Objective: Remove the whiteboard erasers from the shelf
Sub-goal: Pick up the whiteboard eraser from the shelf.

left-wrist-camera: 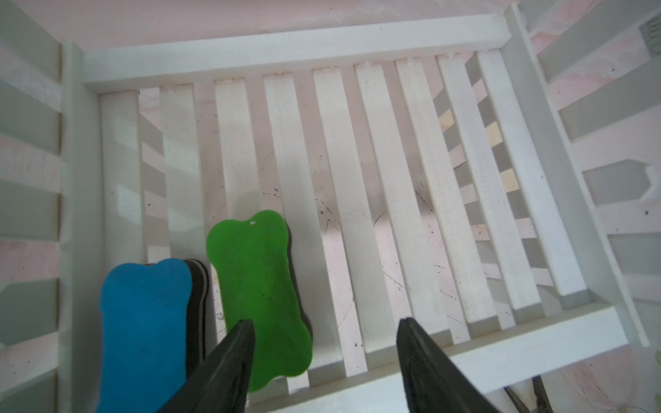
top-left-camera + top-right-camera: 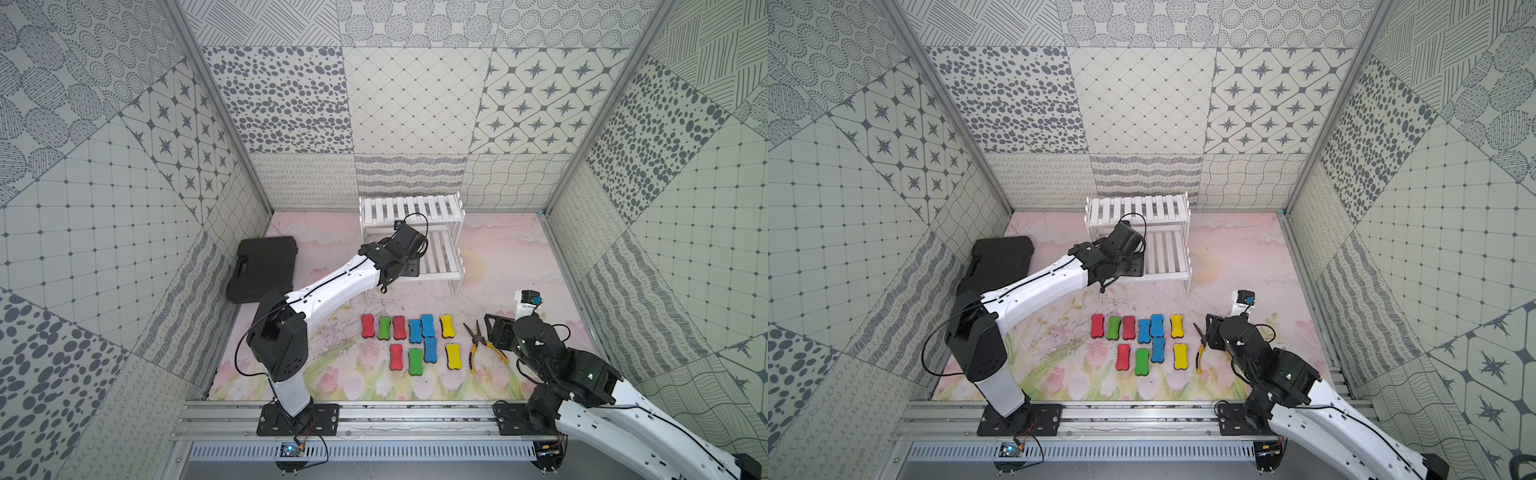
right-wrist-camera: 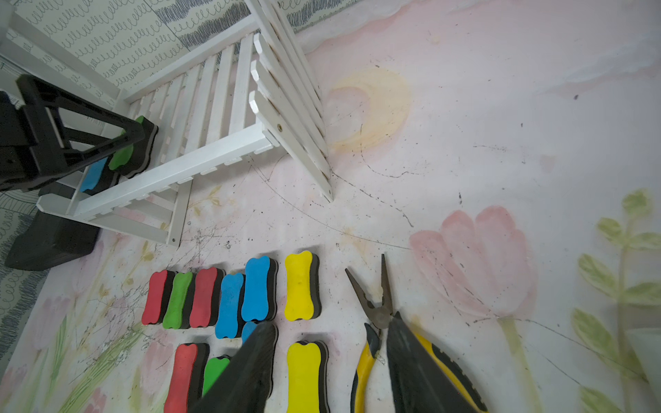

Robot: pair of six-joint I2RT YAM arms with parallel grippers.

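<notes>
Two whiteboard erasers lie side by side on the lower tier of the white slatted shelf (image 1: 375, 178): a green eraser (image 1: 257, 293) and a blue eraser (image 1: 143, 321). My left gripper (image 1: 325, 321) hangs open just above them. One finger overlaps the green eraser's edge and the other stands well off over bare slats. In both top views the arm hides these two. Several more erasers (image 2: 415, 332) lie in two rows on the table in front of the shelf (image 2: 411, 208). My right gripper (image 3: 331, 321) hovers open at the right end of those rows, just past the yellow erasers (image 3: 304, 375).
Yellow-handled pliers (image 3: 379, 311) lie on the table under my right gripper's outer finger. A black plastic case (image 2: 262, 266) sits at the left, beside the shelf. Patterned walls close in the table on three sides.
</notes>
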